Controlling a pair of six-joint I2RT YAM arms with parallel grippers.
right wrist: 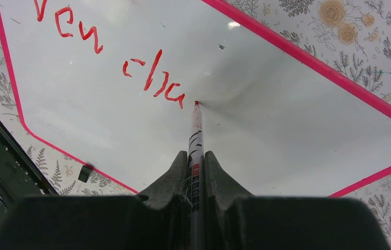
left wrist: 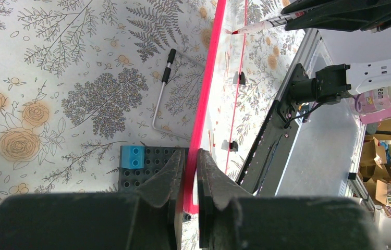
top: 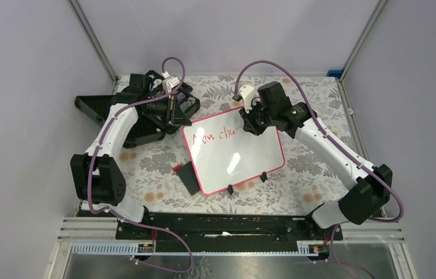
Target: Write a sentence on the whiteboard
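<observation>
Both arms reach inward over the floral tablecloth [top: 146,168]: left gripper [left wrist: 191,159] pinches the pink frame of the whiteboard [top: 245,160] held up at a slant mid-table, right gripper [right wrist: 196,156] angles down, clamped on a red marker [right wrist: 195,127], tip touching where the sentence [right wrist: 131,62] reads "New cha".

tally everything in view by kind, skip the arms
whiteboard: 1
red marker: 1
grey stud plate: 1
blue block: 1 showing
bent metal rod: 1
open black case: 1
black clips: 2
</observation>
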